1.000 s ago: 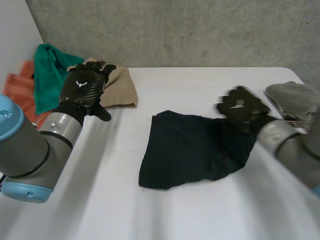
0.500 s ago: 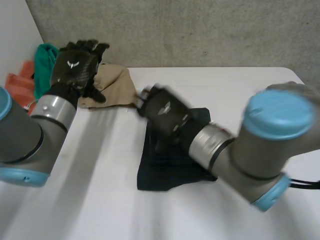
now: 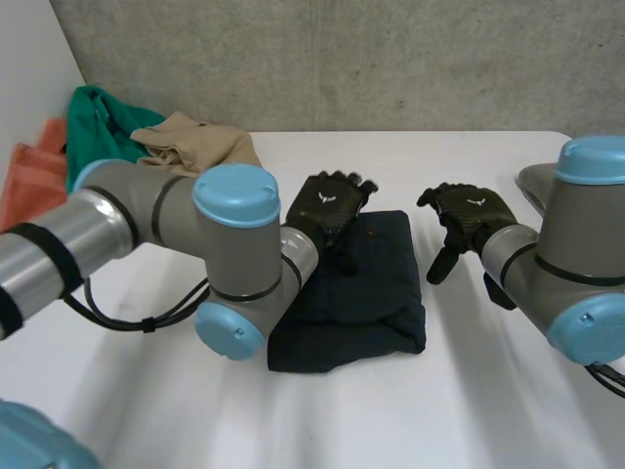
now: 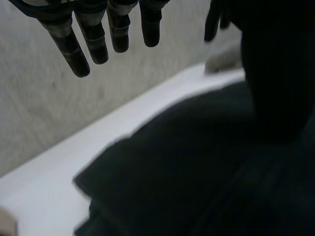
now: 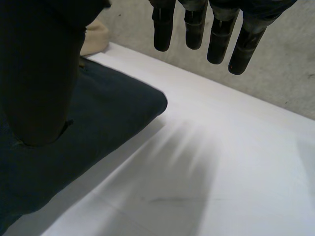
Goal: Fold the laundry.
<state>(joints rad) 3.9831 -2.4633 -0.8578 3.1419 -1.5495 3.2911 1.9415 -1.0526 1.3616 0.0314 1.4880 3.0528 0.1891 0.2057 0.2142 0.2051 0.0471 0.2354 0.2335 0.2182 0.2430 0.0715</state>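
A dark navy cloth [image 3: 366, 283] lies folded in the middle of the white table [image 3: 469, 391]. My left hand [image 3: 329, 207] is over its far left corner, fingers [image 4: 98, 37] straight and apart, nothing in them; the cloth [image 4: 197, 167] spreads below the palm. My right hand [image 3: 469, 215] hangs just off the cloth's right edge, open, with straight fingers [image 5: 197, 24] above bare table [image 5: 221, 172]. The cloth's folded corner [image 5: 108, 113] lies beside its thumb.
A tan cloth [image 3: 200, 142], a green cloth [image 3: 98, 122] and an orange cloth [image 3: 29, 176] are piled at the far left. A grey cloth [image 3: 537, 181] sits at the right edge. My left arm [image 3: 156, 225] crosses the table's left half.
The right hand swept the cloth's right side over to the left, let go and drew back to the right. The left hand came from the far-left pile to the cloth. The cloth is narrower.
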